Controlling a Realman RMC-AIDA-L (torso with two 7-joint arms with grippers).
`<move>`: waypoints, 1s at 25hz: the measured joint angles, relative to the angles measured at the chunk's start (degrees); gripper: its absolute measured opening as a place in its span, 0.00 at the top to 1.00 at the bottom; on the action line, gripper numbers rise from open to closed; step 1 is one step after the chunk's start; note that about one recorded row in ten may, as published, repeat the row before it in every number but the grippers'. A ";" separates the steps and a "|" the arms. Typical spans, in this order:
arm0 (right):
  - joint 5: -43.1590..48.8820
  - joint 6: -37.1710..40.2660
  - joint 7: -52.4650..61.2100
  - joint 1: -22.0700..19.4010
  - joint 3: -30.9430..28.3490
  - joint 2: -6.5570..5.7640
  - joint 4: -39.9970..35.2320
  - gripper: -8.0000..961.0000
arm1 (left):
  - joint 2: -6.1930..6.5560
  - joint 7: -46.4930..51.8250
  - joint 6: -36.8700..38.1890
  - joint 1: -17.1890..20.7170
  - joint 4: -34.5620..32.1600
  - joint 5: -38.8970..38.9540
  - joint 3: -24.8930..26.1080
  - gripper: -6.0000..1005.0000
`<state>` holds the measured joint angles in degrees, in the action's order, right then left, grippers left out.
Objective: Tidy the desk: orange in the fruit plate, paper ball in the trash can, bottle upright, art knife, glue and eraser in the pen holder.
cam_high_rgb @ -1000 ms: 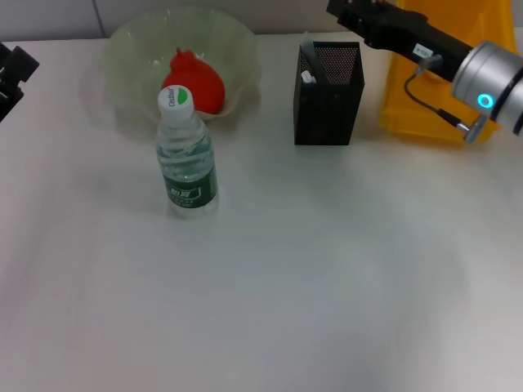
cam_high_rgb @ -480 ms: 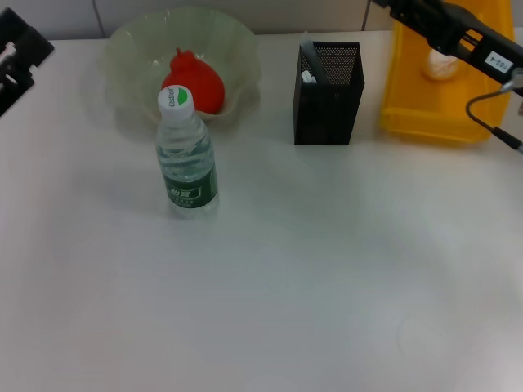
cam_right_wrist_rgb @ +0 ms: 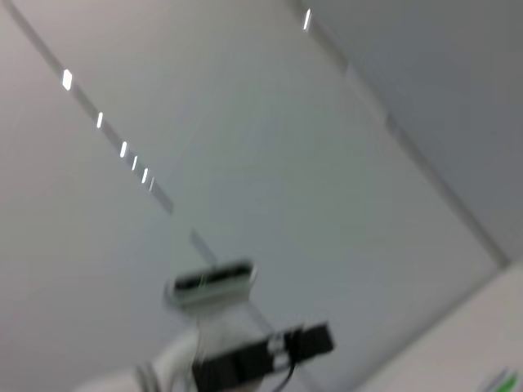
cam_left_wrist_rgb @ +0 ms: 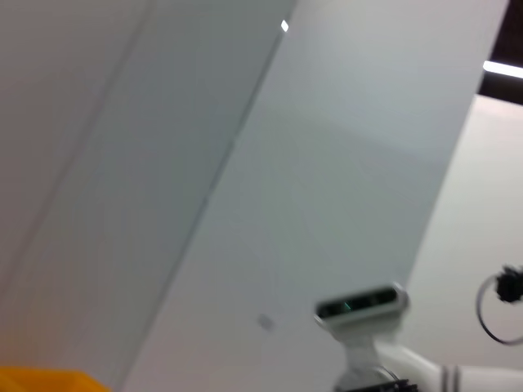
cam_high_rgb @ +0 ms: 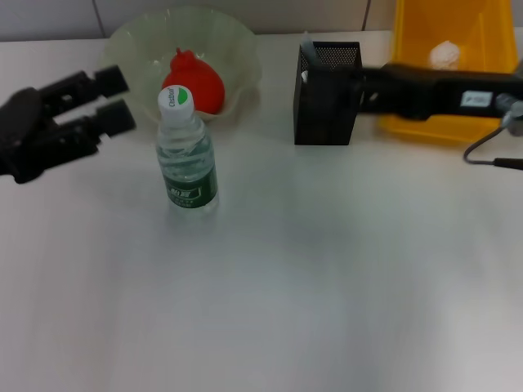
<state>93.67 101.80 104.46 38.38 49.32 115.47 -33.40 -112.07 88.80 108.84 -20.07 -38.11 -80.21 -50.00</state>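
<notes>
The orange [cam_high_rgb: 196, 82] lies in the pale-green fruit plate [cam_high_rgb: 131, 41] at the back left. In front of it the bottle [cam_high_rgb: 187, 155] stands upright with its white cap on. My left gripper [cam_high_rgb: 114, 100] hovers just left of the bottle's cap, open and holding nothing. The black mesh pen holder [cam_high_rgb: 327, 98] stands at the back middle with a pale item [cam_high_rgb: 306, 51] sticking out of it; I cannot tell whether that is the art knife or the glue. The eraser is hidden. The paper ball [cam_high_rgb: 445, 55] lies inside the yellow trash can [cam_high_rgb: 490, 33]. My right gripper [cam_high_rgb: 365, 90] lies level across the can's front, its tip over the pen holder.
A loose cable [cam_high_rgb: 490, 155] hangs from the right arm over the table's right side. Both wrist views point up at wall and ceiling and show the robot's head camera [cam_left_wrist_rgb: 359, 304] [cam_right_wrist_rgb: 211, 282].
My left gripper has swung in from the left edge toward the bottle. The right arm has moved from over the trash can to in front of it, and the paper ball now shows inside.
</notes>
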 joint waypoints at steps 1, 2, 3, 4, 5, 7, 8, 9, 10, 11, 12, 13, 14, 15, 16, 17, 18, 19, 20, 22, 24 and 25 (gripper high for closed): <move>1.83 0.26 0.51 0.93 0.13 0.20 -0.05 0.25 | -0.05 0.79 0.35 -0.41 -0.29 -1.03 0.03 0.25; 3.06 0.42 0.81 1.54 0.25 0.38 -0.08 0.24 | -0.16 1.53 0.45 -0.93 -0.47 -2.08 0.05 0.25; 4.30 0.44 0.83 2.02 0.38 0.72 -0.25 0.22 | -0.29 2.13 0.42 -1.35 -0.55 -3.13 0.07 0.25; 5.13 0.38 0.83 2.32 0.50 1.08 -0.50 0.21 | -0.58 2.95 0.12 -1.80 -0.58 -4.33 0.08 0.25; 5.81 0.26 0.83 2.47 0.56 1.42 -0.78 0.19 | -0.58 2.95 0.12 -1.80 -0.58 -4.33 0.08 0.25; 6.65 0.23 0.80 2.66 0.58 1.79 -1.38 0.16 | -0.84 3.63 -0.19 -2.11 -0.60 -5.44 0.08 0.25; 6.88 0.37 0.82 2.75 0.58 1.86 -1.58 0.16 | -0.89 3.80 -0.28 -2.20 -0.56 -5.67 0.08 0.25; 7.06 1.10 0.82 2.85 0.67 1.91 -1.76 0.15 | -0.94 4.11 -0.52 -2.29 -0.40 -5.87 0.09 0.25; 7.06 1.10 0.82 2.85 0.67 1.91 -1.76 0.15 | -0.94 4.11 -0.52 -2.29 -0.40 -5.87 0.09 0.25; 7.09 1.34 0.92 2.85 0.74 1.92 -1.79 0.15 | -0.97 4.15 -0.67 -2.29 -0.33 -5.89 0.09 0.25; 7.12 1.62 0.98 2.85 0.89 1.93 -1.82 0.14 | -1.00 4.16 -0.77 -2.29 -0.27 -5.90 0.09 0.25; 7.13 1.82 1.01 2.85 1.06 1.93 -1.86 0.14 | -1.01 4.17 -0.84 -2.28 -0.23 -5.91 0.08 0.25; 7.14 1.92 1.05 2.76 1.25 1.95 -1.90 0.14 | -1.03 4.18 -0.92 -2.15 -0.17 -5.92 0.08 0.25; 7.14 1.92 1.05 2.76 1.25 1.95 -1.90 0.14 | -1.03 4.18 -0.92 -2.15 -0.17 -5.92 0.08 0.25; 7.15 1.93 1.07 2.70 1.26 1.95 -1.93 0.14 | -1.03 4.18 -0.94 -2.07 -0.16 -5.92 0.08 0.25; 7.16 1.98 1.08 2.65 1.27 1.95 -1.93 0.14 | -1.04 4.19 -0.96 -1.98 -0.14 -5.93 0.08 0.25; 7.17 2.04 1.08 2.62 1.28 1.95 -1.94 0.14 | -1.04 4.19 -0.96 -1.98 -0.14 -5.93 0.08 0.25; 7.18 2.24 1.09 2.53 1.29 1.95 -1.94 0.14 | -1.05 4.20 -1.08 -1.83 -0.04 -5.96 0.10 0.25; 7.18 2.24 1.09 2.53 1.29 1.95 -1.94 0.14 | -1.05 4.20 -1.08 -1.83 -0.04 -5.96 0.10 0.25; 7.20 2.31 1.10 2.45 1.31 1.95 -1.94 0.14 | -1.04 4.21 -1.26 -1.76 0.06 -5.98 0.21 0.25; 7.21 2.38 1.12 2.37 1.31 1.95 -1.94 0.14 | -1.00 4.19 -1.61 -1.61 0.15 -6.00 0.22 0.25; 7.21 2.38 1.12 2.37 1.31 1.95 -1.94 0.14 | -1.00 4.19 -1.61 -1.61 0.15 -6.00 0.22 0.25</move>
<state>100.88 104.18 105.58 40.75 50.63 117.42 -35.33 -113.07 93.00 107.24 -21.67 -37.96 -86.22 -49.78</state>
